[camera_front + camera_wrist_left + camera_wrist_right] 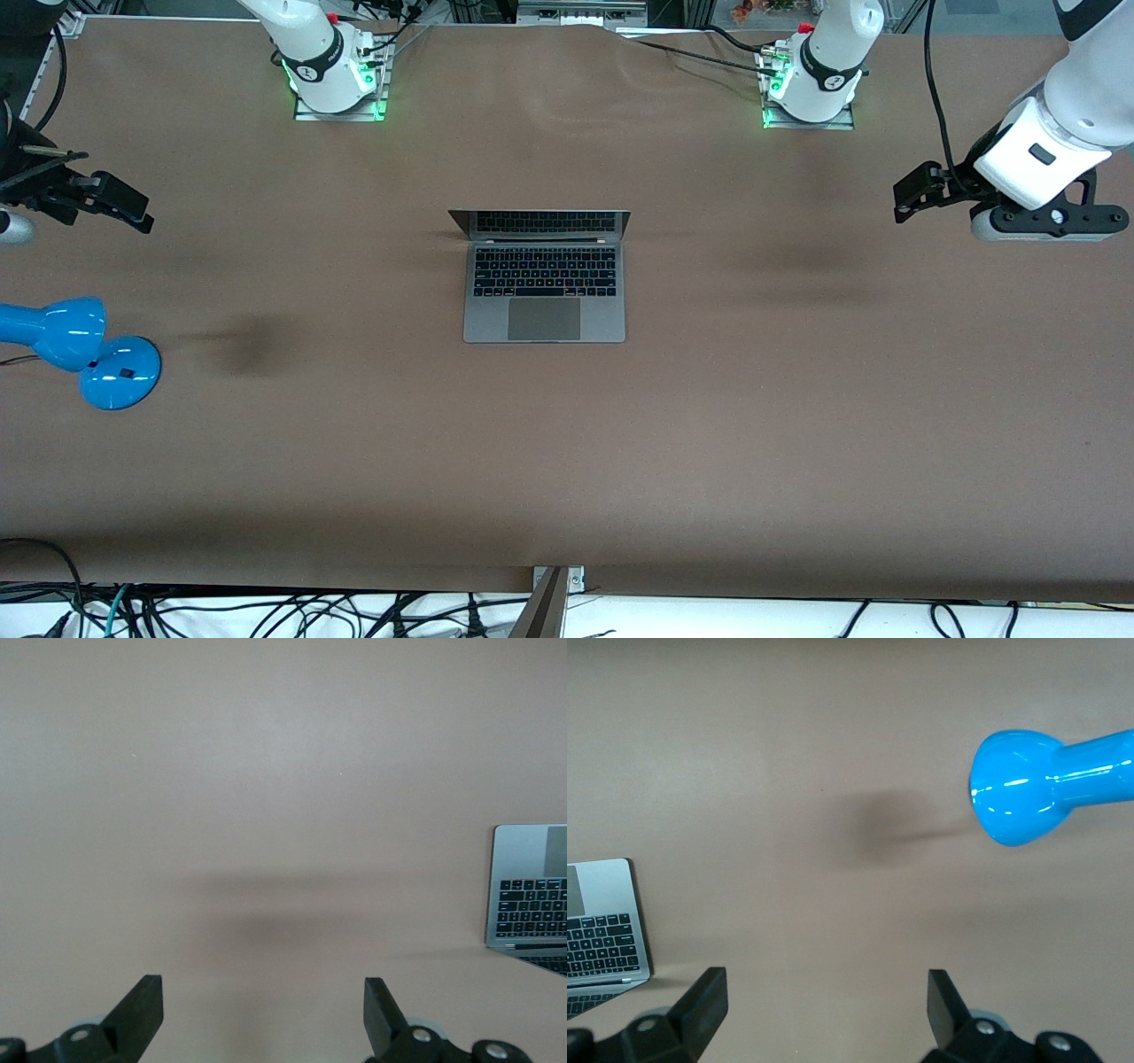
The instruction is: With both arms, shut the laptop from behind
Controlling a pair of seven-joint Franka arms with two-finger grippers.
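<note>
The grey laptop (544,301) lies open in the middle of the table, its keyboard and trackpad facing up and its lid (539,223) raised on the side toward the robots' bases. My left gripper (1050,223) hangs over bare table toward the left arm's end, well apart from the laptop. In the left wrist view it (264,1001) is open with nothing between its fingers, and the laptop's corner (530,890) shows at the edge. My right gripper (18,221) hangs over the right arm's end of the table. It (827,997) is open and empty, with the laptop (602,935) off to one side.
A blue desk lamp (84,350) stands at the right arm's end of the table, nearer to the front camera than the right gripper; its head (1032,788) shows in the right wrist view. Brown table surface (797,399) surrounds the laptop. Cables lie along the front edge (266,611).
</note>
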